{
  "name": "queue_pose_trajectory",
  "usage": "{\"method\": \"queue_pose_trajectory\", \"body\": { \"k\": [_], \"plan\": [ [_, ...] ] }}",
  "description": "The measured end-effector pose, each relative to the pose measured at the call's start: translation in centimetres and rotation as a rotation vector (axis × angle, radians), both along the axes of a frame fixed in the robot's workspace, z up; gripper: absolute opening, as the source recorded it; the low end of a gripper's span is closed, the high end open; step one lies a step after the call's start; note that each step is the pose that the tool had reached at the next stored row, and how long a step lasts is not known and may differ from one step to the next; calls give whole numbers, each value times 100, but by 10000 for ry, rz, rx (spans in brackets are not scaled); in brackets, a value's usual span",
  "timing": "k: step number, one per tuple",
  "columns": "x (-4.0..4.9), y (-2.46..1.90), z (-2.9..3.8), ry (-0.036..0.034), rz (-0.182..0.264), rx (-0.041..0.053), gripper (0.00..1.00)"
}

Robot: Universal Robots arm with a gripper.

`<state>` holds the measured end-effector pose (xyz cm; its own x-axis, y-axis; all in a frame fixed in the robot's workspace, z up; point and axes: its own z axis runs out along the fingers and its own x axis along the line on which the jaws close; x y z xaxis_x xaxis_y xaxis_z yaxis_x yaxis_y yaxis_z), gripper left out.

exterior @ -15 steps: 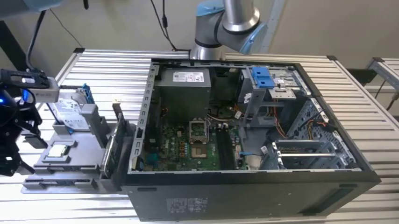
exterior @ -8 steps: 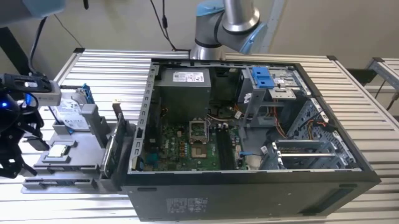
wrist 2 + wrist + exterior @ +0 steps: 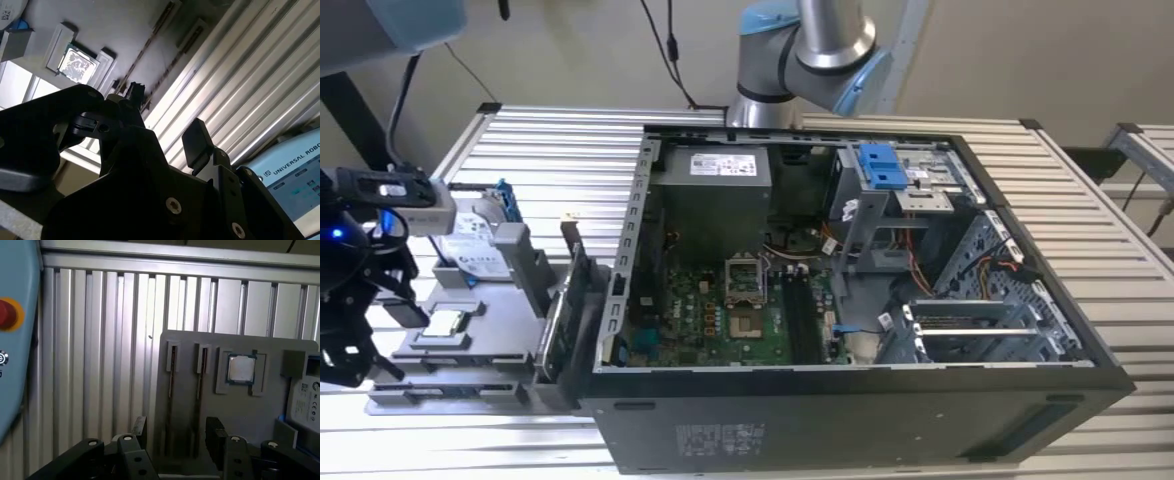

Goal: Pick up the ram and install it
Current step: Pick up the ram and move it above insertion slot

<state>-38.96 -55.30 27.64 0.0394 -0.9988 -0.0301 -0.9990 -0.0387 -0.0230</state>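
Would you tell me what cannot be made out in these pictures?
- Ram: first wrist view, edge-on in a slot of the tray; chips hidden.
- Hard drive: same view, cut off by the frame edge.
- Motherboard slots: exterior view, too small to tell whether filled.

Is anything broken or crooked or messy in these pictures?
Nothing looks broken or spilled. In the first wrist view the two ram sticks sit straight in their slots in the grey holder, with the chip square beside them. The open hand hovers empty over them. The computer case lies open, with loose cables inside.
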Motion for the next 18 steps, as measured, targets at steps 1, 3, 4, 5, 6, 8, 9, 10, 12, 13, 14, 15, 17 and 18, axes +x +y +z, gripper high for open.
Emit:
{"method": "queue_pose_trajectory", "body": {
  "k": [1, 3, 4, 5, 6, 8, 9, 10, 12, 13, 14, 15, 17, 18],
  "plan": [
    [0, 0, -10, 0, 0, 0, 59],
    [0, 0, -30, 1, 1, -1, 59],
    [0, 0, -41, 0, 1, -1, 59],
    [0, 0, -51, 1, 2, -1, 59],
    [0, 0, -60, 0, 2, -1, 59],
    [0, 0, -80, 0, 4, -1, 59],
    [0, 0, -91, 0, 4, 0, 59],
    [0, 0, -102, 0, 5, 0, 59],
    [0, 0, -125, 0, 6, 0, 59],
    [0, 0, -137, 0, 7, 0, 59],
    [0, 0, -148, 1, 8, -1, 59],
    [0, 0, -160, 1, 8, -1, 59],
    [0, 0, -185, 1, 9, -1, 59],
    [0, 0, -197, 1, 9, -1, 59]
  ]
}}
